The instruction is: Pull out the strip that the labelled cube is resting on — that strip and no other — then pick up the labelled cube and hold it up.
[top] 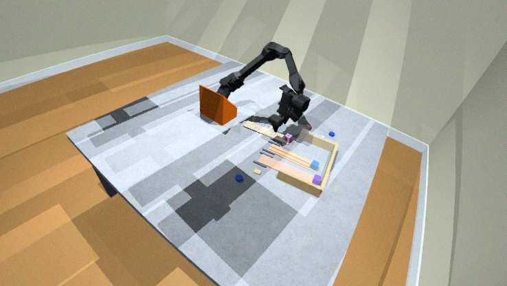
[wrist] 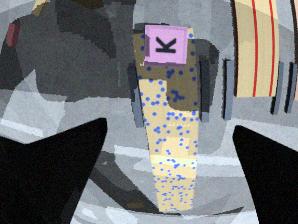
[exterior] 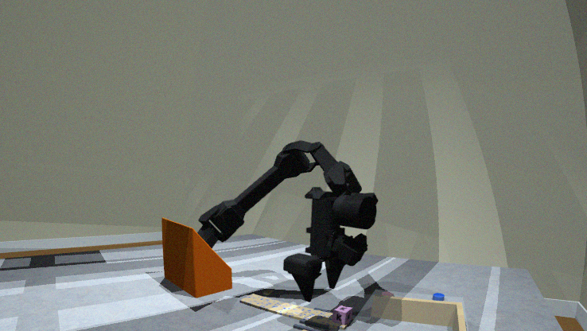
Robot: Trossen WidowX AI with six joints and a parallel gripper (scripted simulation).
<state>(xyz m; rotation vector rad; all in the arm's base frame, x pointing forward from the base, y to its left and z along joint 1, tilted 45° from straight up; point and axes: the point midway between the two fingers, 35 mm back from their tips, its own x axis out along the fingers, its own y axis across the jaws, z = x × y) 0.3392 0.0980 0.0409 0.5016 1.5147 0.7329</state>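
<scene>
The arm [exterior: 262, 184] is matte black all over, built of blocky, faceted links joined by rounded housings. A fat cylindrical drum [exterior: 356, 210] sticks out from the wrist section. The gripper [exterior: 318, 287] ends in two chunky fingers [exterior: 305, 271] tapering to sharp wedge points. A thin pale line, possibly a seam or marking, crosses the link near the base [exterior: 213, 226]. Cables and screws cannot be made out.
</scene>
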